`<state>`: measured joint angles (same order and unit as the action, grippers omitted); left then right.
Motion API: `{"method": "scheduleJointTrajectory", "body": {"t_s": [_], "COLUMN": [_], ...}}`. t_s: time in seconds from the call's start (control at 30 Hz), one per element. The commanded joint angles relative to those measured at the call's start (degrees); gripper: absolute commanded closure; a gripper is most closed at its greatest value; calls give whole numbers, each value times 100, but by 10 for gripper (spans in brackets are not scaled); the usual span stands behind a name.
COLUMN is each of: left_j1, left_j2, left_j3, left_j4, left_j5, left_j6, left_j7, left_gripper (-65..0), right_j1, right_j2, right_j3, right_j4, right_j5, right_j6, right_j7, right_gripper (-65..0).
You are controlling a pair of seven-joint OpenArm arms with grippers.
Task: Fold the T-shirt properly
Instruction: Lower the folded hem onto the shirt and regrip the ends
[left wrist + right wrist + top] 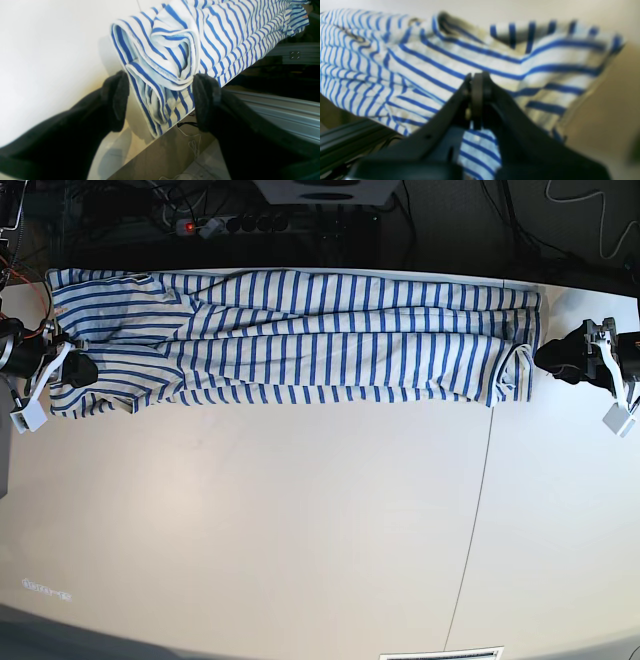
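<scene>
The T-shirt, white with narrow blue stripes, lies stretched in a long folded band along the far edge of the white table. My left gripper is open, its dark fingers either side of the shirt's rolled end, which lies beside the table edge. In the base view this gripper sits just right of the shirt's right end. My right gripper is shut above the striped fabric at the shirt's left end. An orange-tinged hem shows far off.
The table's far edge runs right behind the shirt, with a power strip and cables beyond it. An aluminium rail lies below the table edge by the left gripper. A seam crosses the tabletop.
</scene>
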<state>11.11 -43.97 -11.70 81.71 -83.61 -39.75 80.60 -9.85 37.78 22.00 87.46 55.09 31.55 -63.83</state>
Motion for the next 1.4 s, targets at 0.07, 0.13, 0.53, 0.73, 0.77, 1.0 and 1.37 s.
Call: {"method": "scheduleJointTrajectory", "body": {"t_s": [0.07,0.13,0.53,0.73,0.77,1.0,1.37], "left_j1": [55,179,240,240,240,238,234], "left_j2": [-179,-175,-127,94,131,160,507], "left_j3": [-63,-63,-52,-31,-15,92,94], "left_j4": [74,74,70,68,57,-166,-188], "left_j5": [-139,-139,-139,164,310,483,466], "left_j6": [-25,-25,-25,-25,-25,-25,-25], "left_j7": [-60,-60,-81,-190,-271,-520,-544], "left_gripper": [-454,-456,-456,-456,-456,-456,-456], "right_j1": [59,61,61,63,63,61,61], "right_j2": [13,-57,-144,-144,-144,-144,-144], "right_j3": [74,74,74,74,74,74,74], "right_j4": [13,13,13,13,15,15,15], "right_j5": [83,83,83,83,85,85,85], "right_j6": [323,323,323,321,321,321,321], "right_j7": [103,105,101,96,98,81,81], "right_gripper": [0,0,0,0,0,0,0]}}
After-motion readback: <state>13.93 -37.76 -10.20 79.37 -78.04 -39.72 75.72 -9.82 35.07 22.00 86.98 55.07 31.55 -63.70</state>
